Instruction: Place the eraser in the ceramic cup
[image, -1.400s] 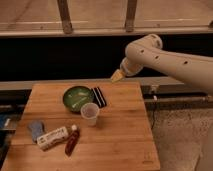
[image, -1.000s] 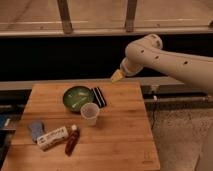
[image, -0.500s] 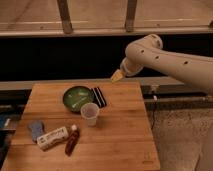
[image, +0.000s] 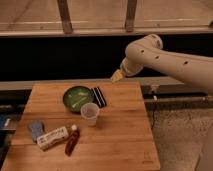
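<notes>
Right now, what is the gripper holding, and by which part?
Nothing. The gripper hangs empty over the table's far edge; the eraser lies by the bowl.

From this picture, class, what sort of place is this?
Likely a robot test lab: a wooden table holding an eraser and ceramic cup, with the arm's gripper hovering near its far edge.

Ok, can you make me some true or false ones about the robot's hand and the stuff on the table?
1. The eraser is inside the ceramic cup. False: it lies on the wooden table beside the green bowl.
2. The gripper hangs in the air over the table's far edge. True.
3. The ceramic cup stands upright. True.
4. The white box sits in the green bowl. False: it lies beside the blue-grey pad.
</notes>
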